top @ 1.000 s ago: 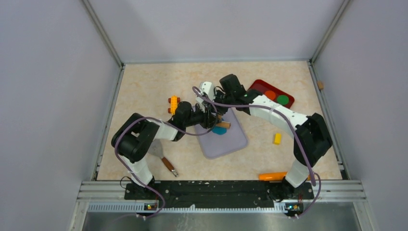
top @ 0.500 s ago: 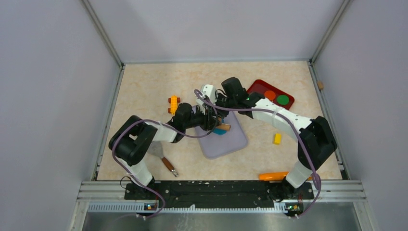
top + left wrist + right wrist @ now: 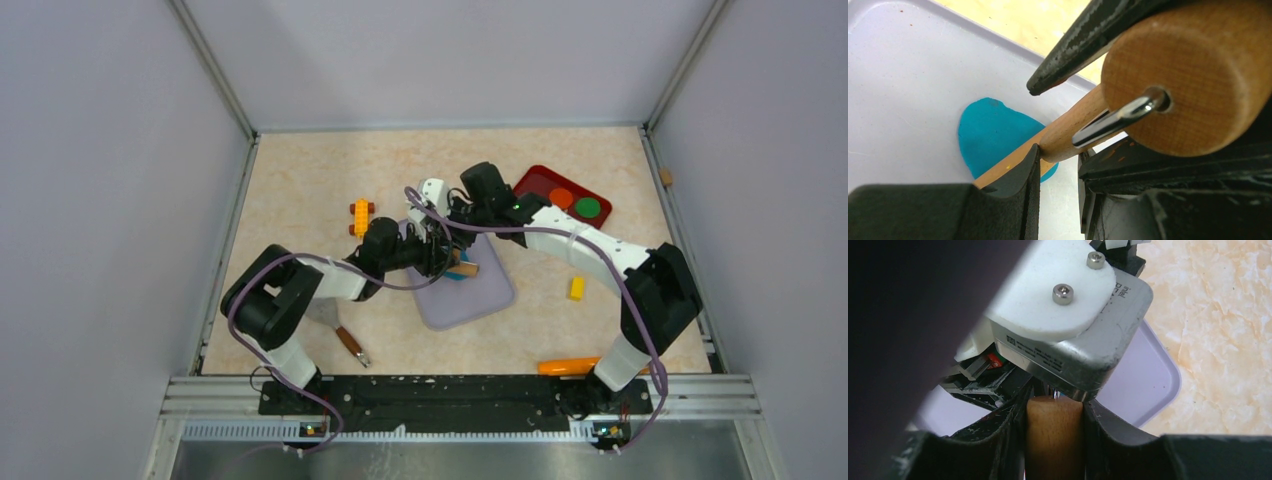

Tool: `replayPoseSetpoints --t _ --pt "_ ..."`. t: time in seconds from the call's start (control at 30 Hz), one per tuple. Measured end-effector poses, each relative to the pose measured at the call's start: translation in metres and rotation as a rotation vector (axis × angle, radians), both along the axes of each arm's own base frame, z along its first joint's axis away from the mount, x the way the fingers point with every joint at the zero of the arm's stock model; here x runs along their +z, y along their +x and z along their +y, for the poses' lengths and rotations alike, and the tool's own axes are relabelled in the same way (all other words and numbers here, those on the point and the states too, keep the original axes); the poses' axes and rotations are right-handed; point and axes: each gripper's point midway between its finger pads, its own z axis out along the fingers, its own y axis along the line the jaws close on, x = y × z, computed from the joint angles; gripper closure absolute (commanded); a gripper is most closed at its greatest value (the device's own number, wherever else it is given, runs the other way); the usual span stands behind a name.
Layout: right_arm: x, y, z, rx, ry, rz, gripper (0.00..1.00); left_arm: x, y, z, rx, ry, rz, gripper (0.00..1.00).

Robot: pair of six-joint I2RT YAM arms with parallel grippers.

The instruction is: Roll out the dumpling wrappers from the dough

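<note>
The tan wooden roller (image 3: 1193,80) has crept nearer over the flattened teal-blue putty dough (image 3: 990,132) on the lavender mat (image 3: 903,90). Left fingers (image 3: 1013,180) and right fingers (image 3: 1108,435) clamp its handle and upper wooden part and should press evenly.

One dough (image 3: 990,132), one roller (image 3: 1188,75), one mat (image 3: 470,300), one tray (image 3: 538,183).

text: "intel" | on: grey camera housing (image 3: 1087,356) | sticker (image 3: 1034,351) print: seemingly illegible

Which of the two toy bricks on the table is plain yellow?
The small brick right of the lavender mat; the brick left of the mat is larger, orange and yellow.
</note>
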Motion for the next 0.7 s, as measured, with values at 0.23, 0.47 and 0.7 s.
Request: replayPoseSetpoints --t 0.23,0.47,0.7 --pt "-0.0012 -0.0048 0.0 0.01 0.002 0.015 1.0 -0.0008 -0.0056 0.0 -0.003 0.006 0.012 1.0" --pt "-0.0018 -0.0059 -0.0008 0.01 0.002 0.016 1.0 -0.0012 -0.0073 -0.0008 -0.007 0.008 0.017 1.0" --pt "-0.0021 -0.0072 -0.0012 0.012 0.002 0.021 1.0 -0.0015 -0.0094 -0.0012 -0.01 0.009 0.022 1.0"
